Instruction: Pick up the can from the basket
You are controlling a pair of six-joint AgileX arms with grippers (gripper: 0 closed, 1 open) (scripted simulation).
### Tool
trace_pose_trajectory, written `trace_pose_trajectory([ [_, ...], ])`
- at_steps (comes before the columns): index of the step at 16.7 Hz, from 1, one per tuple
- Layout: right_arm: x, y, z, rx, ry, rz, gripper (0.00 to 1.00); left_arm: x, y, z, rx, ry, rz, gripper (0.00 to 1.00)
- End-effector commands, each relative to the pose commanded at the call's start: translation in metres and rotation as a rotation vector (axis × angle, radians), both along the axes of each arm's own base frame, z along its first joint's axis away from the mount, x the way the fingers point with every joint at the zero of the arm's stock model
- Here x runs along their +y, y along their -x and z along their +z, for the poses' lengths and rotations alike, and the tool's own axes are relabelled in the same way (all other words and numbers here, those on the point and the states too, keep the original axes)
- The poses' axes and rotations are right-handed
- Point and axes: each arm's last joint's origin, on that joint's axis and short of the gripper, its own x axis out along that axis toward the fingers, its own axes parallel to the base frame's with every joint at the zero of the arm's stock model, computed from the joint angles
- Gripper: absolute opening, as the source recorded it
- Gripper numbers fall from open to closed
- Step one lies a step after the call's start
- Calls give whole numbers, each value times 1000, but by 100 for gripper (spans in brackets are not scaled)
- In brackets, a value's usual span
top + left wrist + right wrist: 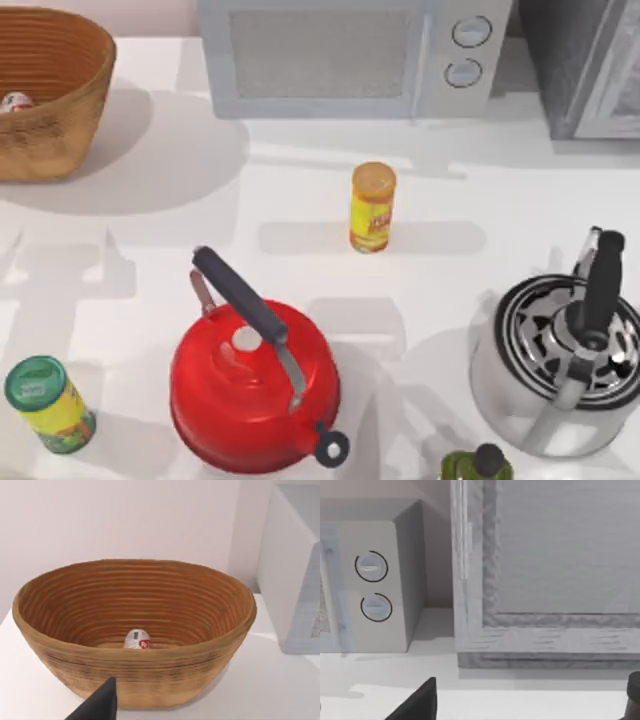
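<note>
The basket (70, 110), round woven orange-brown wicker, stands at the table's far left back corner. Inside it lies the can (15, 101), small and whitish with a bit of red. The left wrist view looks into the basket (200, 645) from the front, with the can (137, 640) resting on its floor near the near wall. A dark part of my left gripper (100, 705) shows low in that view, in front of the basket and apart from it. A dark part of my right gripper (420, 702) faces the back right corner.
A microwave (340, 55) stands at the back centre, a grey cabinet (590, 60) at the back right. A yellow canister (372, 208) is mid-table. Near the front are a red kettle (255, 380), a green-topped can (48, 403), a silver kettle (560, 360) and a green bottle (480, 465).
</note>
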Motion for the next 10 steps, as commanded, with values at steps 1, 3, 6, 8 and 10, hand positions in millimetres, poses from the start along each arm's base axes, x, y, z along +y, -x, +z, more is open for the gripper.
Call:
trace_pose_trajectory([
  [1, 0, 0, 0, 0, 0, 0, 100, 1, -14, 14, 58, 2, -1, 100],
  [3, 0, 0, 0, 0, 0, 0, 100, 4, -51, 36, 188, 9, -4, 100],
  [6, 0, 0, 0, 0, 0, 0, 100, 10, -121, 51, 408, 21, -8, 100],
  [8, 0, 0, 0, 0, 0, 0, 100, 16, -173, 44, 567, 29, -10, 100],
  [10, 0, 0, 0, 0, 0, 0, 100, 23, -223, 24, 725, 37, -13, 100],
])
